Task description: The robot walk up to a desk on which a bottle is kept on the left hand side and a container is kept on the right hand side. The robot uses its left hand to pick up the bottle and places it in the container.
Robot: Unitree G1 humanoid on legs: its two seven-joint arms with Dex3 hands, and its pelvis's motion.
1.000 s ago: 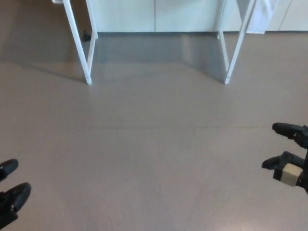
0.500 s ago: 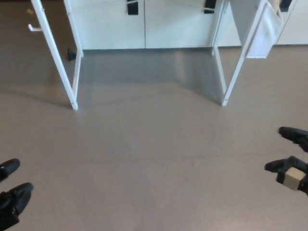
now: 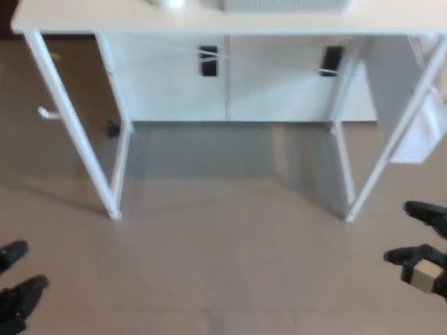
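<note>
At the very top edge, on the white desk (image 3: pixel 105 24), only the foot of the bottle (image 3: pixel 167 3) shows, cut off by the frame and toward the left. Near it to the right, the lower rim of the grey ribbed container (image 3: pixel 283 5), likewise cropped. Below, white desk legs (image 3: pixel 70 125) with a pale cabinet (image 3: pixel 223 84) behind, then bare floor (image 3: pixel 223 279) between desk and robot. Low at the left border, the left hand (image 3: pixel 17 286): released, fingers apart, nothing held. Low at the right border, the right hand (image 3: pixel 422 244): also spread and empty, as far as can be told.

Judged from this, approach not finished – desk too far off for a reach. Best to close in squarely, stopping with the bottle ahead of the left shoulder and the whole desktop in sight. Only then raise the left hand – opened wide, clear of the desk edge. Worth minding the front legs while stepping in.
</note>
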